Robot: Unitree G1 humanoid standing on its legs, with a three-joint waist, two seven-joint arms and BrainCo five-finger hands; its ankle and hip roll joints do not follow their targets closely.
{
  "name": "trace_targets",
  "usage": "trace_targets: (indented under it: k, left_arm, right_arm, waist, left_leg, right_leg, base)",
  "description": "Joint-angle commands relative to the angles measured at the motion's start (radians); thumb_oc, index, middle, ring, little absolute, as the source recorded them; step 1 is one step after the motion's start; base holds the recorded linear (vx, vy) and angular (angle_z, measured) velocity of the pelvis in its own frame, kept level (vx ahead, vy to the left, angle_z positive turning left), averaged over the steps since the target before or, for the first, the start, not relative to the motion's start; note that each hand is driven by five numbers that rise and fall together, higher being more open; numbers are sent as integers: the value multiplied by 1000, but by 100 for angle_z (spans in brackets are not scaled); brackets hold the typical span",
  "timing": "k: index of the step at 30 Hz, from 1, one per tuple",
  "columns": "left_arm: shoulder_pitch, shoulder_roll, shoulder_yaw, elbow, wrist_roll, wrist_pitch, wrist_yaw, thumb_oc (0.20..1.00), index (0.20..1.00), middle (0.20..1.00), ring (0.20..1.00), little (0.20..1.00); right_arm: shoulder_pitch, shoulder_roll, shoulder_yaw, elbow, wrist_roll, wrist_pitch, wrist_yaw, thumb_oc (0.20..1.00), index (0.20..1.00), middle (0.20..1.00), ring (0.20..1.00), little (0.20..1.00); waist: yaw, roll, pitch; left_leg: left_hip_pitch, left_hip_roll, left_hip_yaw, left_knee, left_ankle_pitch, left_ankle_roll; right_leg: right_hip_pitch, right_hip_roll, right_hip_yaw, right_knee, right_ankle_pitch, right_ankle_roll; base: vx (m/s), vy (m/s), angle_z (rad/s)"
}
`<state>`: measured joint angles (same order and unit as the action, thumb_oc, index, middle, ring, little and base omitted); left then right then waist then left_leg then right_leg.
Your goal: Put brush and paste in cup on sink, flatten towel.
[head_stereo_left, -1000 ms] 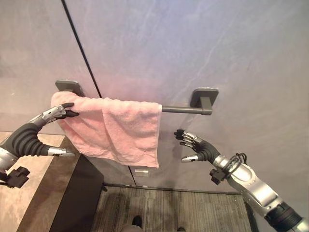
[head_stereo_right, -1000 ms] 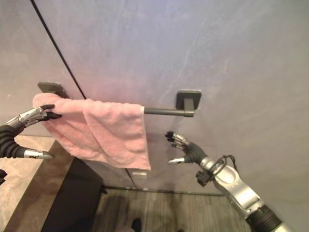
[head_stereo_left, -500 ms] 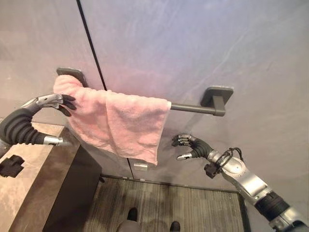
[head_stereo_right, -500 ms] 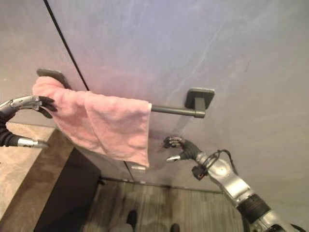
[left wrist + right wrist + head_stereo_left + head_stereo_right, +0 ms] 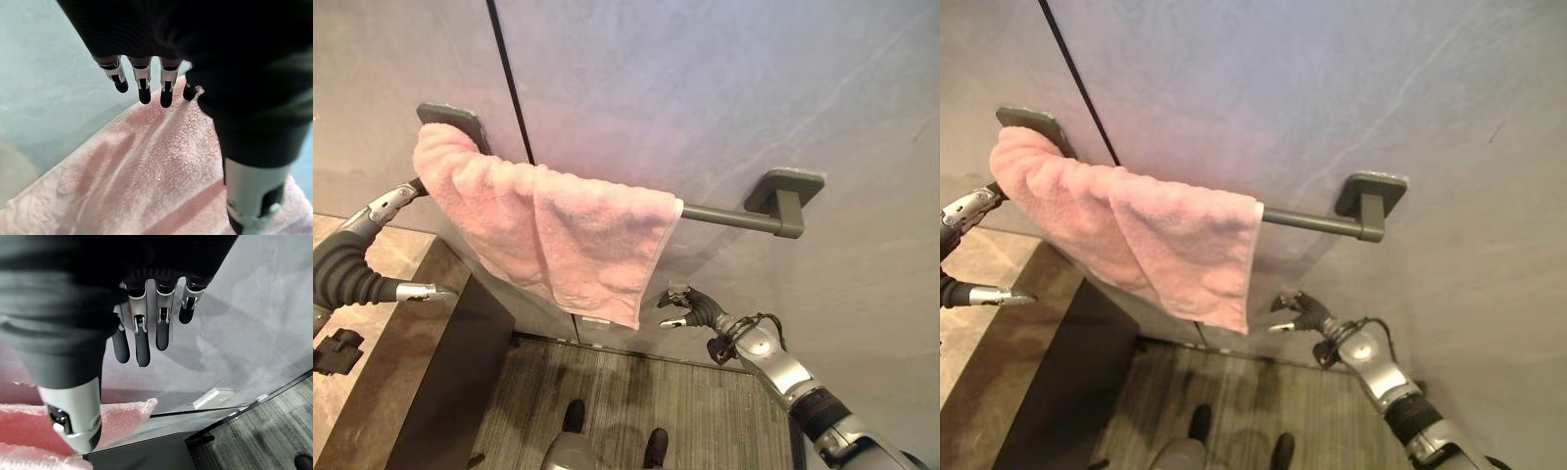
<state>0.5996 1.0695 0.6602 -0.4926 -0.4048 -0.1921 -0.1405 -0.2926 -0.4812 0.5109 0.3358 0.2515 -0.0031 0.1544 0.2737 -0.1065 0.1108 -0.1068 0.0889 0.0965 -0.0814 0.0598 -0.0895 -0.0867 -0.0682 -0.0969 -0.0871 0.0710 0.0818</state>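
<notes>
A pink towel [image 5: 558, 235] hangs bunched over the left part of a grey wall bar [image 5: 724, 215], its lower edge slanting down to a corner on the right. My left hand [image 5: 382, 208] is at the towel's left end, just under the bunched top. The left wrist view shows its fingers [image 5: 142, 83] straight over the towel's pile [image 5: 146, 171]. My right hand [image 5: 695, 308] hovers just right of the towel's lower corner, apart from it. In the right wrist view its fingers [image 5: 146, 333] are straight and hold nothing, with the towel corner [image 5: 122, 418] beside the thumb.
The bar ends in grey brackets at the left [image 5: 450, 116] and right [image 5: 788, 191] on a grey wall with a dark vertical seam [image 5: 509, 88]. A brown counter [image 5: 382, 372] with a dark side panel stands at the lower left. Striped flooring [image 5: 636, 392] lies below.
The camera has shifted. My left hand's fingers have slipped from the top of the towel's left end to its left edge. My right hand has come nearer the towel's lower corner.
</notes>
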Motion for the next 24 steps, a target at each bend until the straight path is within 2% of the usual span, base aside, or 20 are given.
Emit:
trace_targets:
  k: [1, 8, 12, 14, 20, 21, 22, 23, 24]
  left_arm:
    - [-17, -15, -66, 0, 29, -31, 10, 1000, 1000, 1000, 1000, 1000]
    - [-27, -102, -171, 36, 94, -22, 21, 1000, 1000, 1000, 1000, 1000]
    - [-31, -124, -216, 73, 135, -14, 22, 1000, 1000, 1000, 1000, 1000]
    - [-28, -140, -250, 116, 191, -9, 27, 1000, 1000, 1000, 1000, 1000]
    - [-35, -195, -267, 177, 330, 0, 87, 1000, 1000, 1000, 1000, 1000]
    - [-150, -190, -323, 537, 284, -21, 175, 1000, 1000, 1000, 1000, 1000]
    - [-158, -188, -330, 543, 285, -24, 176, 1000, 1000, 1000, 1000, 1000]
    - [-297, -181, -447, 524, 410, 19, 214, 1000, 1000, 1000, 1000, 1000]
    - [-311, -190, -451, 511, 427, 7, 229, 1000, 1000, 1000, 1000, 1000]
  right_arm:
    - [-178, 11, 3, -68, 26, -62, -50, 1000, 1000, 1000, 1000, 1000]
    - [-200, 27, -21, -142, 33, -79, -88, 1000, 1000, 1000, 1000, 1000]
    - [-193, 35, -36, -169, 31, -83, -103, 1000, 1000, 1000, 1000, 1000]
    - [-201, 50, -35, -180, 39, -86, -111, 1000, 1000, 1000, 1000, 1000]
    - [-221, 89, -21, -154, 45, -82, -143, 1000, 1000, 1000, 1000, 1000]
    - [-245, 100, -4, -128, 79, -73, -127, 1000, 1000, 1000, 1000, 1000]
    - [-245, 97, -6, -128, 79, -73, -126, 1000, 1000, 1000, 1000, 1000]
    - [-264, 139, 54, -157, 77, -95, -146, 1000, 1000, 1000, 1000, 1000]
    - [-279, 157, 59, -143, 62, -107, -161, 1000, 1000, 1000, 1000, 1000]
  waist:
    - [14, -14, -23]
    - [16, -16, -15]
    - [12, -17, -15]
    - [17, -19, -14]
    - [28, -23, -20]
    - [19, -24, -21]
    - [22, -23, -20]
    - [-7, -27, -22]
    - [0, -27, -25]
  left_leg:
    - [-4, -23, -56, -6, 5, 24]
    - [-1, -25, -48, -6, 3, 31]
    - [0, -26, -50, -6, 2, 33]
    - [1, -25, -53, -6, 1, 33]
    - [8, -26, -60, -6, -3, 35]
    - [12, -25, -57, -6, 3, 34]
    - [11, -25, -57, -6, 4, 34]
    - [21, -22, -44, -6, -1, 31]
    - [22, -22, -43, -6, -3, 30]
  right_leg:
    - [-16, -89, 8, 0, 94, 80]
    - [-18, -89, 11, 0, 94, 79]
    - [-17, -90, 8, 1, 91, 79]
    - [-13, -90, 4, 2, 88, 77]
    - [-2, -92, -6, 2, 82, 74]
    - [1, -90, -7, 3, 83, 73]
    - [0, -91, -7, 3, 84, 73]
    - [1, -89, 5, 6, 85, 73]
    - [2, -89, 9, 5, 83, 72]
  base:
    - [0, 0, 0]
    - [0, 0, 0]
    - [0, 0, 0]
    - [0, 0, 0]
    - [-5, -10, 6]
    - [-20, 5, 15]
    - [-20, 39, 18]
    - [4, 35, 6]
    - [11, 30, 4]
